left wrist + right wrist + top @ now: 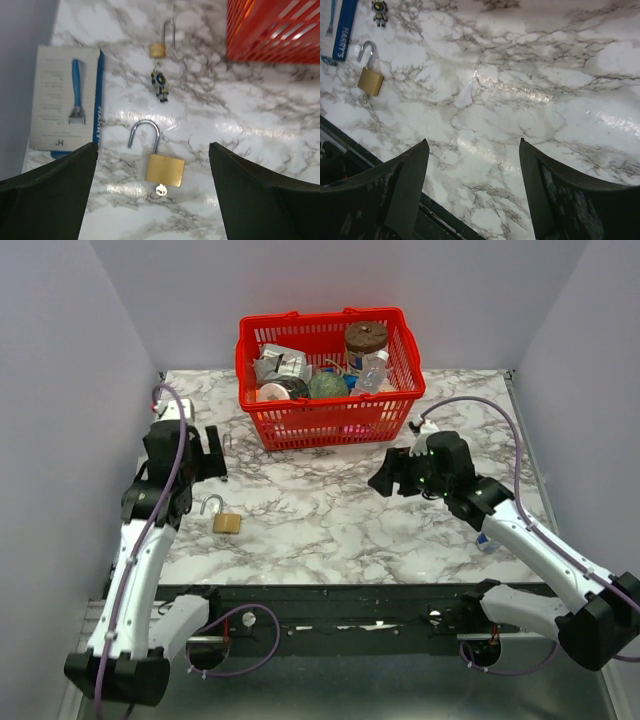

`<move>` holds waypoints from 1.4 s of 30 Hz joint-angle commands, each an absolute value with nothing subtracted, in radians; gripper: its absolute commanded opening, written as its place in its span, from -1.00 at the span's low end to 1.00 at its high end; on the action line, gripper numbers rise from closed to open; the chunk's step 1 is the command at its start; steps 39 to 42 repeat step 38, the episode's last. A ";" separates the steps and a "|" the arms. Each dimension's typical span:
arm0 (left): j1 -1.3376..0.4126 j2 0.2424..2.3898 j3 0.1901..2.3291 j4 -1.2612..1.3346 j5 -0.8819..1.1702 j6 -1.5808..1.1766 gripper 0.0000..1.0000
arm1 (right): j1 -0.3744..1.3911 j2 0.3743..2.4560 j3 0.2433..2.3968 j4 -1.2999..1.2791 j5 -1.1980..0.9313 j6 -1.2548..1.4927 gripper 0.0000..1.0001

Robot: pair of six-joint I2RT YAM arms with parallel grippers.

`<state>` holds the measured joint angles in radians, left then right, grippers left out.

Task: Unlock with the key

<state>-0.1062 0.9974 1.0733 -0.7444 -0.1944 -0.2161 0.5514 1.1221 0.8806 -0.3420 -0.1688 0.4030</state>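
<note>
A brass padlock (pixel 164 170) lies flat on the marble table, its steel shackle (pixel 145 131) swung open. A small silver key (pixel 160 190) sticks out of its bottom edge. It also shows in the top view (pixel 226 523) and in the right wrist view (pixel 370 81). My left gripper (pixel 152 145) is open and empty, held above the padlock, which lies between its fingers in the left wrist view. In the top view the left gripper (pixel 206 453) is at the left. My right gripper (pixel 388 478) is open and empty over the table's middle right, far from the padlock.
A second, smaller padlock (pixel 158 49) and a small figure charm (pixel 160 86) lie beyond the brass one. A boxed razor (pixel 67 102) lies at the left edge. A red basket (pixel 328 410) with several items stands at the back. The table's front edge (pixel 380 160) is near.
</note>
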 commanded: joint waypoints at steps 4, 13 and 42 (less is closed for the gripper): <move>-0.103 0.688 1.036 -0.516 -0.307 -0.222 0.98 | 0.548 0.962 0.884 -0.347 0.046 0.331 0.62; -0.103 0.486 1.011 -0.459 -0.215 -0.206 0.98 | 0.548 0.763 0.825 -0.304 0.176 0.261 0.62; -0.103 0.534 1.028 -0.488 -0.250 -0.245 0.98 | 0.548 0.664 0.729 -0.275 0.224 0.322 0.62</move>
